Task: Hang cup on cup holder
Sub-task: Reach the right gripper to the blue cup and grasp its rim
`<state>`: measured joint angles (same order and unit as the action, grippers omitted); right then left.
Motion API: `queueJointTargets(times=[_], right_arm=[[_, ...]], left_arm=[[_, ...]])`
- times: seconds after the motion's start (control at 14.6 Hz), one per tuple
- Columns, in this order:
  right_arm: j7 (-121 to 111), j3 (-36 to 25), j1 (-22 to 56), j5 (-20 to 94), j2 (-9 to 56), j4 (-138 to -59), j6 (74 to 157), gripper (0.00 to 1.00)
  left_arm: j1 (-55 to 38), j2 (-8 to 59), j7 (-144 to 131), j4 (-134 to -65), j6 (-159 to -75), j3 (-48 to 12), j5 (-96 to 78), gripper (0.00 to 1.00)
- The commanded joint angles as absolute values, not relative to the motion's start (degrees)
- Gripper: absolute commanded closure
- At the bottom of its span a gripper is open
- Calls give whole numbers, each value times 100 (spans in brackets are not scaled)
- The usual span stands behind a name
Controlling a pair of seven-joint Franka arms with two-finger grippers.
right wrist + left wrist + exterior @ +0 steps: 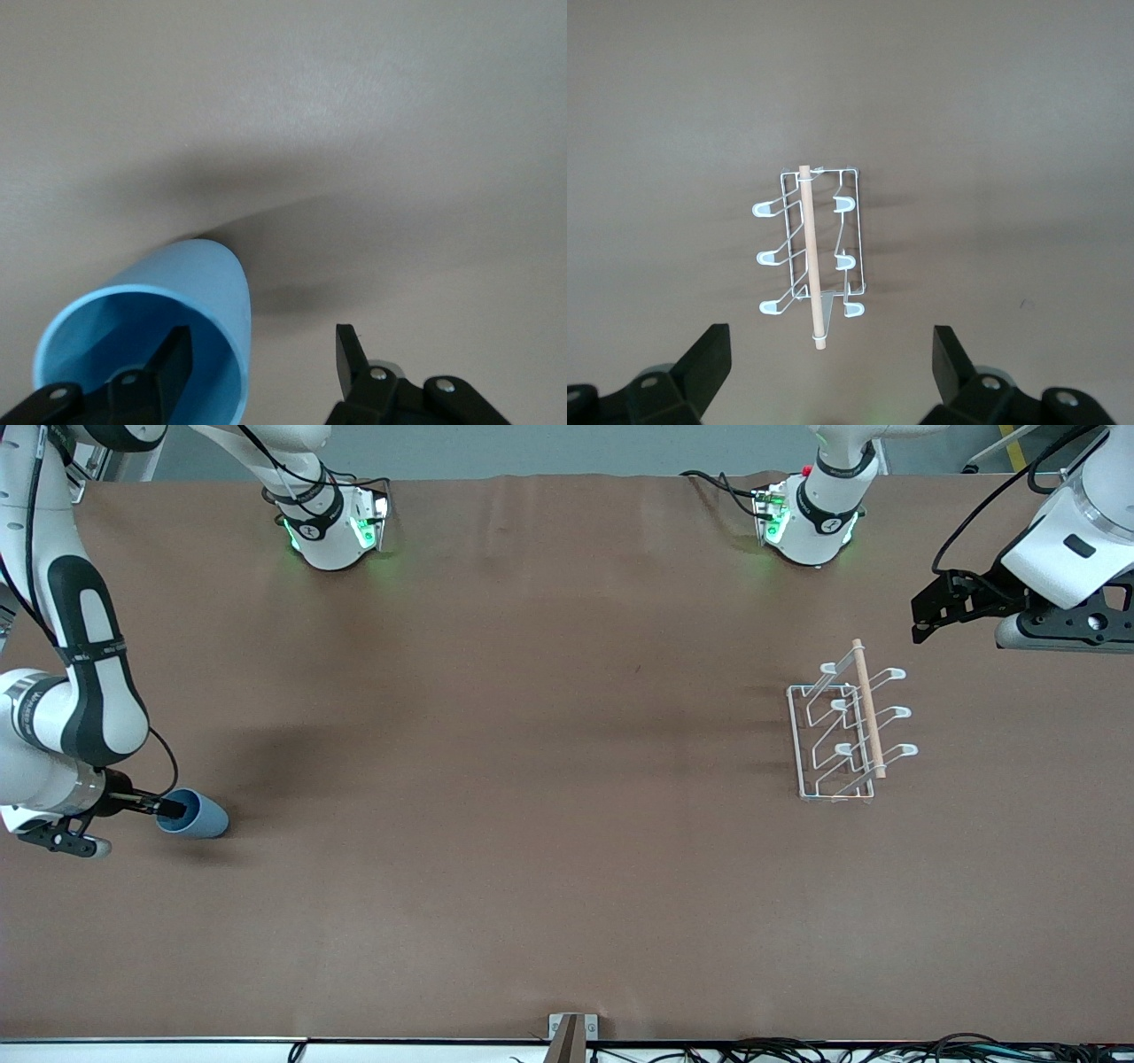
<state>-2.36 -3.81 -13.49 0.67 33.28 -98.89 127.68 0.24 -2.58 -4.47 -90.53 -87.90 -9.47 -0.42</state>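
Note:
The light-blue cup (197,816) stands upright on the brown table, near the right arm's end, its mouth toward my right gripper (171,809). In the right wrist view the right gripper (263,347) is open, with one finger inside the cup (208,288) and the other outside, astride the cup's wall. The white wire cup holder (844,731) with its wooden dowel stands upright toward the left arm's end. My left gripper (921,622) hangs open and empty in the air beside the holder. In the left wrist view the left gripper (830,343) looks down on the holder (815,257).
The two robot bases (332,527) stand along the table's edge farthest from the front camera. A small bracket (571,1032) sits at the table's near edge. Brown table cloth (532,779) stretches between cup and holder.

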Motion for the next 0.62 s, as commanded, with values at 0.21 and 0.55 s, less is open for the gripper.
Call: queueJointTargets(times=[0.21, 0.55], right_arm=[[-220, -255, -1406, 97, 3349, -9896, 12709, 92], [-255, -211, -1362, 510, 3017, -9861, 12183, 99]], left_arm=[[26, -202, -369, -8921, -8675, -958, -79, 0], [35, -202, -369, -8921, -8675, -958, -79, 0]])
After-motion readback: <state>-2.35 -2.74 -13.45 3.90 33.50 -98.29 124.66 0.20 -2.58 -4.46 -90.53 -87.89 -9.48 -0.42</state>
